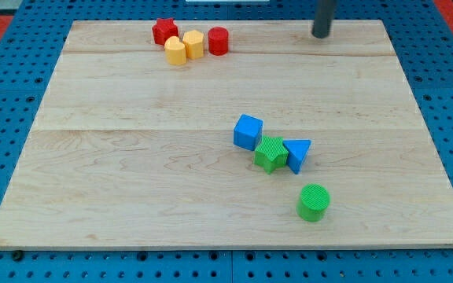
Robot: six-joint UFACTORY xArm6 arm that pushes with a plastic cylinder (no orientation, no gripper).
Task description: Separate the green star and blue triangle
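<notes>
The green star lies right of the board's middle, touching the blue triangle on its right side. A blue cube touches the star's upper left. My tip stands at the view's top, right of centre, far above these blocks and apart from all of them.
A green cylinder stands below the triangle. At the top left sit a red star, two yellow blocks and a red cylinder. The wooden board lies on a blue pegboard.
</notes>
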